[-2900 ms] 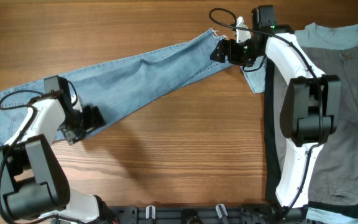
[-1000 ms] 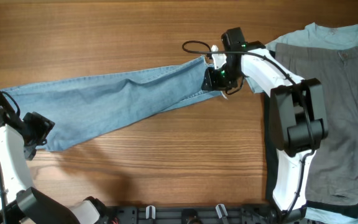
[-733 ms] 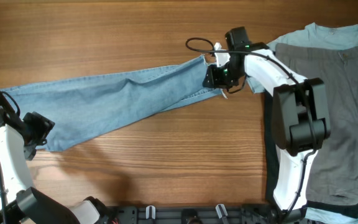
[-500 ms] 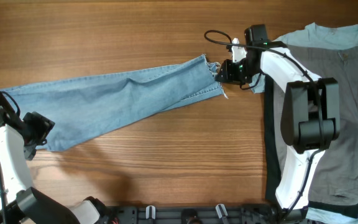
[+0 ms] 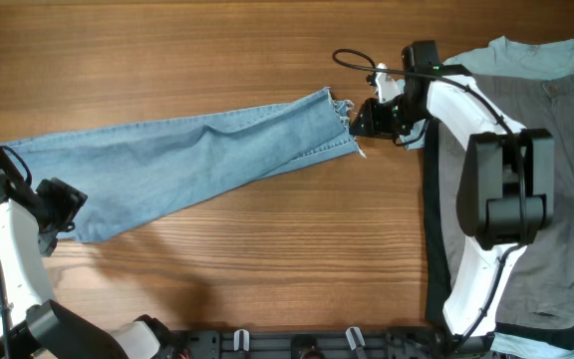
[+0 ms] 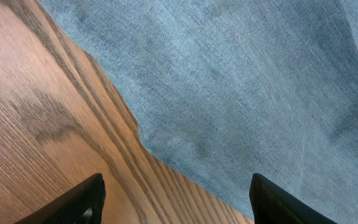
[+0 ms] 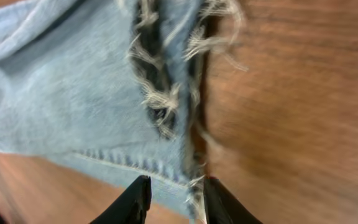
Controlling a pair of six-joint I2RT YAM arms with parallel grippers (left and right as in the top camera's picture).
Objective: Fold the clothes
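The light-blue jeans [image 5: 187, 160] lie stretched flat across the wooden table, frayed hem [image 5: 343, 112] at the right. My right gripper [image 5: 365, 120] hovers just right of that hem. In the right wrist view its jaws [image 7: 176, 202] stand narrowly apart, with the hem's frayed corner [image 7: 191, 183] between the tips. My left gripper [image 5: 65, 207] sits at the jeans' lower left edge. Seen from the left wrist, it [image 6: 182, 211] is wide open over the denim [image 6: 241, 81] and bare wood, holding nothing.
Grey trousers [image 5: 556, 179] lie on a pale-blue T-shirt [image 5: 526, 55] at the far right, under the right arm. A black mat edge [image 5: 432, 229] runs down beside them. The arms' bases stand along the front edge.
My right gripper has slid to the right, from on top of the hem to just beyond it. The jeans' hem end has moved towards the front edge. The left arm has risen and moved to the left.
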